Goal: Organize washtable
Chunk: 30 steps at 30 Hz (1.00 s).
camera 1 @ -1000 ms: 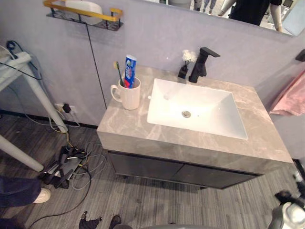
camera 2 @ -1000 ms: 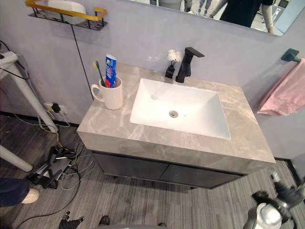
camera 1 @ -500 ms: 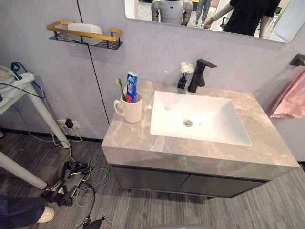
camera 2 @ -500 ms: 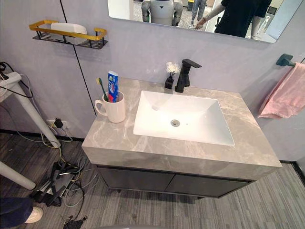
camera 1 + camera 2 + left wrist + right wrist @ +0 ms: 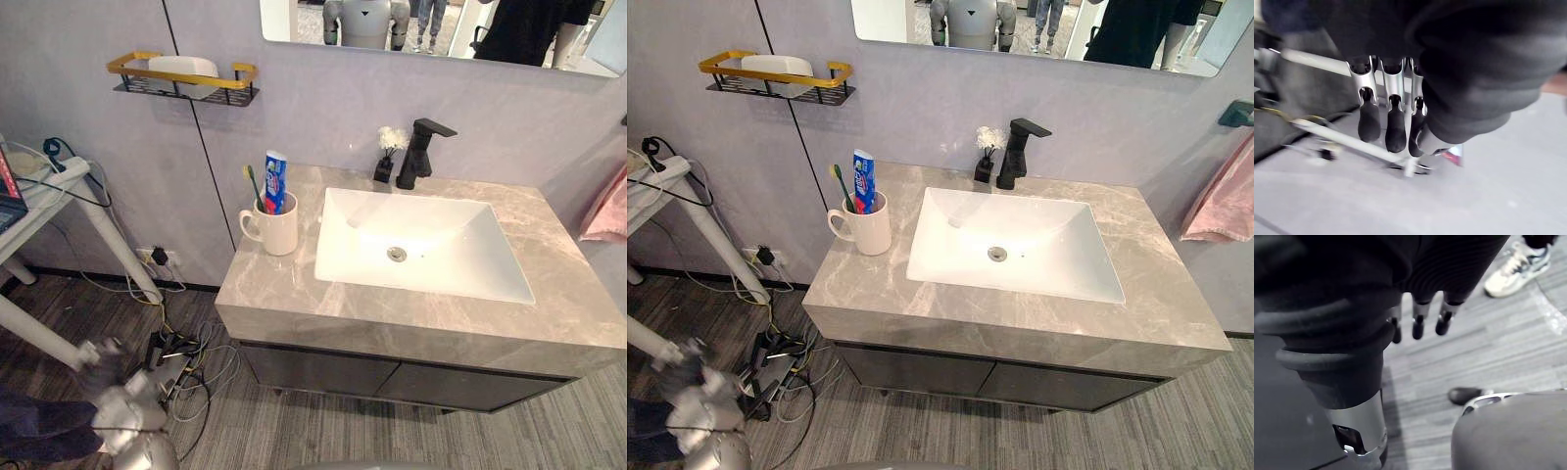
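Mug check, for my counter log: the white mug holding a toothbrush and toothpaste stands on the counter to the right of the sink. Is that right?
Not quite. The mug stands on the counter to the left of the sink, not the right, as the left eye view shows. It does hold the toothbrush and toothpaste.

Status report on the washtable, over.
Both hands open and empty: left hand, right hand, low, off the counter. Mug with toothbrush and toothpaste stands on counter, left of sink. Small vase beside faucet.
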### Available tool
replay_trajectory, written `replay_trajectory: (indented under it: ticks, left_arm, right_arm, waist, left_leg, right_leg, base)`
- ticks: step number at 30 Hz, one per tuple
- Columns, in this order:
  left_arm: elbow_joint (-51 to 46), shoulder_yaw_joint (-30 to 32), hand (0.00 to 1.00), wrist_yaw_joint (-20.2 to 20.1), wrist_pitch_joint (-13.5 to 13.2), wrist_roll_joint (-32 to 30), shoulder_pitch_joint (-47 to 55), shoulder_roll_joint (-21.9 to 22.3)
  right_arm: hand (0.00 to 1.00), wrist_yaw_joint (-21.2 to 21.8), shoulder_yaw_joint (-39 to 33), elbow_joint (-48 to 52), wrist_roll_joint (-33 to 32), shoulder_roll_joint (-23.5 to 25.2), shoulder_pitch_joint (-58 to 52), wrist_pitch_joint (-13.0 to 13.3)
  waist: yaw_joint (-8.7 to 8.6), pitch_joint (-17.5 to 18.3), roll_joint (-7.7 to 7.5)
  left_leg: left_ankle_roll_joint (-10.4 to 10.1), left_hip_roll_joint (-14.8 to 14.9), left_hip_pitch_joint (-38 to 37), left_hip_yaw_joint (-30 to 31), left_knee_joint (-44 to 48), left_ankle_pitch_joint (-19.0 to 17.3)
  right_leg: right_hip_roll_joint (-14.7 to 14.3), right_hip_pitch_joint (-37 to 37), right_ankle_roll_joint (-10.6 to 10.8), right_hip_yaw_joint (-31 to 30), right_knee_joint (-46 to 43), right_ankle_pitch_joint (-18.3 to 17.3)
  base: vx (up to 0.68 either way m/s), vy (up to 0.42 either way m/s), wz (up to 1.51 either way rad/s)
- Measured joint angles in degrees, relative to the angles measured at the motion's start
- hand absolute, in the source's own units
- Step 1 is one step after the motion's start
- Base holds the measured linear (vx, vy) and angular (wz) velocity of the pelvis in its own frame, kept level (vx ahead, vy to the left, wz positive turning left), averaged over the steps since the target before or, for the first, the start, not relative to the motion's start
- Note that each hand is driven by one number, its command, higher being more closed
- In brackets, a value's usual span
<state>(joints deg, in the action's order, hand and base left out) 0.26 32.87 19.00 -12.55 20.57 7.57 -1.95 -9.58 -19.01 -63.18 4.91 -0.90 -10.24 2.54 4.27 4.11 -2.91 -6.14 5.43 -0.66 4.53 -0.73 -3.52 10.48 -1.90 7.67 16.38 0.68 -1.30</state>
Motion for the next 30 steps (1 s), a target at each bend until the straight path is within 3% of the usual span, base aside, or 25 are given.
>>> replay_trajectory:
  ticks: [5, 7, 11, 15, 18, 21, 23, 29, 30]
  left_arm:
    - [-16.31, -3.59, 1.0, 3.11, -0.88, -7.71, -2.79, 0.02]
    - [-22.45, -9.21, 1.0, 3.17, -2.24, -9.42, -4.13, -0.39]
    - [-26.85, -15.58, 1.0, -1.46, -3.81, -8.68, -4.13, -0.67]
    - [-26.56, -24.58, 1.0, -9.04, -3.6, 0.35, -3.98, -0.62]
    - [-22.67, -31.6, 1.0, -13.37, -1.88, 5.7, -4.3, -1.28]
    - [-12.47, -39.25, 1.0, -16.27, 1.13, 9.8, -6.81, -4.91]
    - [-3.23, -44.69, 1.0, -17.12, 4.68, 11.7, -11.47, -8.78]
    - [9.63, -45.13, 1.0, -16.57, 7.08, 9.12, -21.03, -9.51]
    - [12.56, -44.68, 1.0, -15.2, 7.16, 4.68, -23.79, -9.5]
  right_arm:
    - [0.0, 1.24, 3.41, 0.92, 0.25, -1.24, -0.62, 0.5]
    - [0.0, 1.77, 3.4, 1.68, 0.24, -1.47, -1.56, 0.87]
    - [0.0, 2.16, 3.39, 1.83, 0.22, -1.67, -1.8, 0.92]
    - [0.0, 2.28, 3.48, 1.78, 0.23, -1.69, -2.06, 0.76]
    - [0.0, 2.45, 5.1, 1.76, 0.34, -2.09, -2.49, 0.52]
    - [0.0, 2.73, 7.48, 2.09, 0.49, -2.87, -2.46, -0.11]
    - [0.0, 3.68, 10.43, 2.95, 1.46, -3.67, -1.91, -0.69]
    - [0.0, 4.38, 14.2, 4.16, 1.9, -4.63, -1.41, -1.17]
    - [0.0, 4.49, 14.88, 4.91, 1.89, -4.61, -1.37, -1.26]
  waist:
    - [0.77, -0.26, 0.85]
    - [1.39, -0.25, 1.24]
    - [1.28, -0.14, 1.55]
    - [1.17, -0.12, 1.54]
    - [1.04, 0.41, 1.49]
    - [0.83, 0.87, 1.13]
    - [-0.4, 0.79, 1.22]
    - [-2.64, -0.52, 1.21]
    - [-3.42, -1.41, 0.94]
  left_leg:
    - [0.36, -0.17, 0.43, 0.2, 1.85, -0.31]
    - [0.57, -0.23, 1.09, 0.27, 2.42, -0.63]
    - [0.67, -0.26, 1.38, 0.22, 2.76, -0.68]
    - [0.64, -0.25, 1.41, -0.06, 2.73, -0.64]
    - [0.46, -0.25, 1.73, -0.4, 2.8, -0.45]
    - [0.41, -0.16, 1.44, -0.75, 2.69, -0.42]
    - [0.35, 0.11, 1.89, -1.41, 2.65, -0.38]
    - [-0.06, 0.68, 2.25, -3.26, 1.2, 0.18]
    - [-0.1, 0.81, 2.51, -3.3, 1.16, 0.2]
  right_leg:
    - [0.32, -0.98, 0.04, 1.05, -0.92, -0.46]
    - [0.54, -0.92, -0.13, 1.48, -1.52, -0.88]
    - [0.6, -0.85, -0.16, 1.63, -1.68, -0.9]
    - [0.6, -0.68, -0.05, 1.39, -1.65, -0.71]
    - [0.59, -0.04, 0.36, 0.91, -1.56, -0.24]
    - [0.41, 0.14, 0.18, 0.74, -0.71, 0.23]
    - [-0.02, 0.29, -0.1, 0.36, 0.77, 1.26]
    - [-0.97, 1.42, -0.37, -1.5, 3.84, 3.32]
    - [-1.15, 1.52, -0.51, -1.51, 4.27, 3.59]
  base:
    - [-0.03, -0.002, 0.13]
    - [-0.09, 0.004, 0.1]
    - [-0.06, 0.002, 0.01]
    - [-0.01, 0.002, -0.03]
    - [0.03, 0.007, -0.07]
    - [0.04, 0.003, -0.07]
    - [0.0, -0.004, -0.16]
    - [-0.01, -0.011, -0.2]
    - [-0.01, -0.01, -0.04]
